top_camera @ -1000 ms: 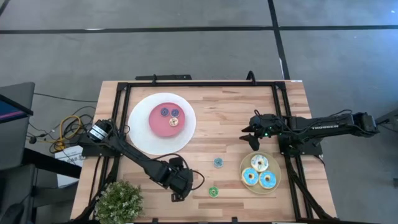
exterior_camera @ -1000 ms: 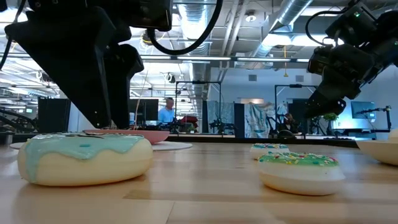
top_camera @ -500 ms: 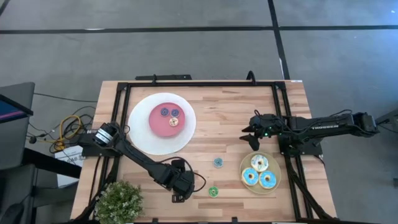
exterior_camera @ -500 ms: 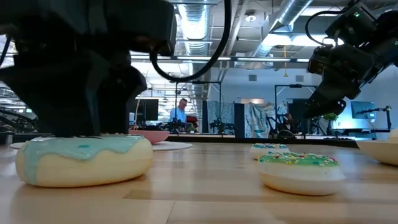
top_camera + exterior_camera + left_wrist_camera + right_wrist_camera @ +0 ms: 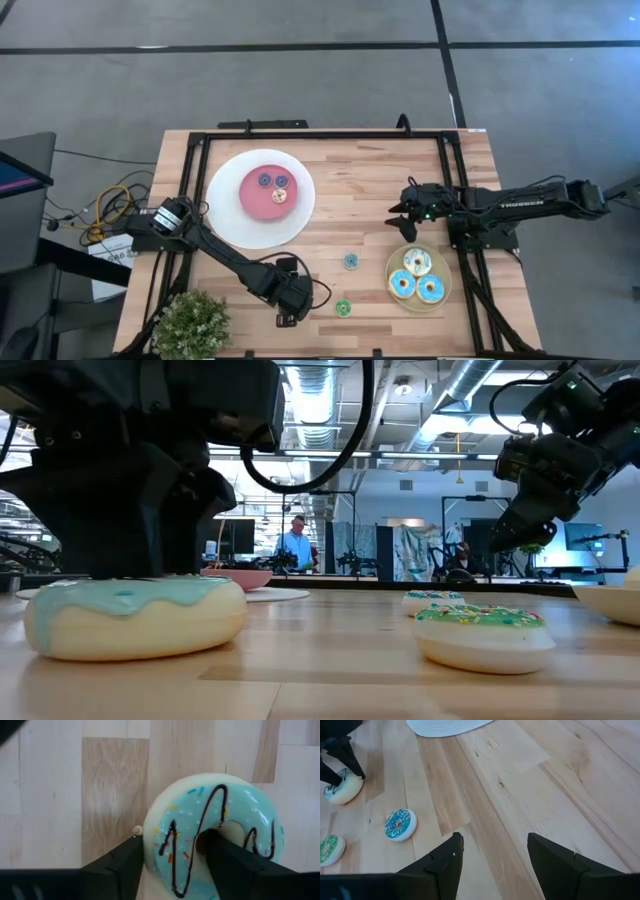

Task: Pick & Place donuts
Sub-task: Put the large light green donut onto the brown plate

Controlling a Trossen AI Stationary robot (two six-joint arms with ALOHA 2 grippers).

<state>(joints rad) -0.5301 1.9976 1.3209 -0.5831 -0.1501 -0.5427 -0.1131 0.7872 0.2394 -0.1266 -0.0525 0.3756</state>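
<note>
Three donuts (image 5: 417, 277) fill tan plate (image 5: 443, 298); white plate (image 5: 228, 224) holds three small donuts (image 5: 273, 185).

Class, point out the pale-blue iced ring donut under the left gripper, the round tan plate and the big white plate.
Pale-blue iced ring donut (image 5: 212, 840): left wrist view, icing.
Round tan plate (image 5: 444, 273): high view, rim.
Big white plate (image 5: 225, 200): high view, white rim.

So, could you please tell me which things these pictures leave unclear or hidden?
- High view: the pale blue donut is hidden under the left gripper.
- Left wrist view: the donut's near side is cut off by the edge, so how firmly the fingers pinch it is unclear.
- High view: toppings on the small donuts on the white plate are too small to read.
</note>
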